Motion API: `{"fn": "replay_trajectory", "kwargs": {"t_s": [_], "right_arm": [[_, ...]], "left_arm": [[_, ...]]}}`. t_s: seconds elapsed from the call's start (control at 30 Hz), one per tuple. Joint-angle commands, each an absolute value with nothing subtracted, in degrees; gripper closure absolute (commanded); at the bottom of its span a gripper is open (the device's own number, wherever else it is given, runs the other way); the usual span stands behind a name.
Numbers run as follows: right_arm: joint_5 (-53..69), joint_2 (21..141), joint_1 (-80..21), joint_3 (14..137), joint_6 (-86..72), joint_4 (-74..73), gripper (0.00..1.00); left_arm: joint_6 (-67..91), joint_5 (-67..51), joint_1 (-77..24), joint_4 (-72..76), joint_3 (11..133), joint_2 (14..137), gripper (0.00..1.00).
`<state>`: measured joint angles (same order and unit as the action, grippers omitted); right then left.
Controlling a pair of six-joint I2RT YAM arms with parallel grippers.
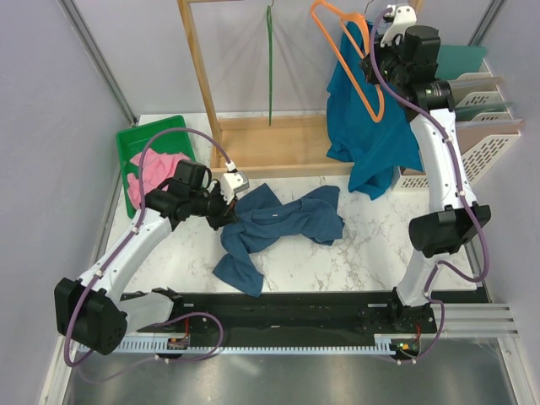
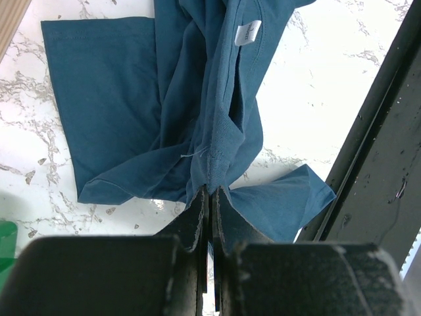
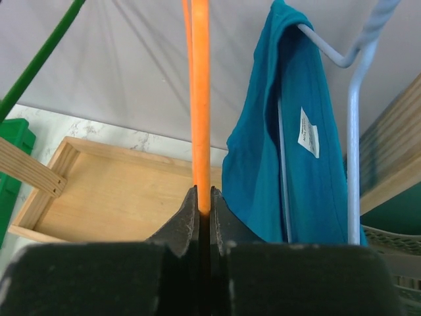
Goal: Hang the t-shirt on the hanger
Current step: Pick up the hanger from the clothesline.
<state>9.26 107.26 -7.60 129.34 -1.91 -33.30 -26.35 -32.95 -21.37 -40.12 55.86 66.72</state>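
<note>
My right gripper point(image 3: 204, 192) pinches the hanger point(image 3: 200, 99), upper right; my left gripper point(image 2: 209, 192), pinching the t-shirt point(image 1: 287, 221), lies lower left.

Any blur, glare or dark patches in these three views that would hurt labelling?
Top view: evenly lit and sharp, only soft shadows under the t-shirt. Left wrist view: near jaws dark and soft, t-shirt crisp, table bright, nearly washed out. Right wrist view: jaws blurred, hanger in focus.
</note>
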Motion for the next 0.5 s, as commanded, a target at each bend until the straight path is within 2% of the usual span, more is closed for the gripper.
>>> {"fn": "replay_trajectory", "kwargs": {"t_s": [0.0,0.27,0.47], "right_arm": [[10.89,101.52,-7.91,126.83,-3.43,-26.2,1.0],[12.39,95.98,-8.09,124.1,-3.96,-18.64,1.0],[12.74,94.57,-8.0,123.4,-1.68,-18.98,1.0]], "left_arm": [[-24.61,-33.84,-21.44,-38.58,56.51,66.97,0.98],[-24.7,-33.49,-21.45,-38.76,57.04,66.88,0.98],[-24.7,-33.57,-21.36,-38.76,57.22,66.88,0.98]]}}
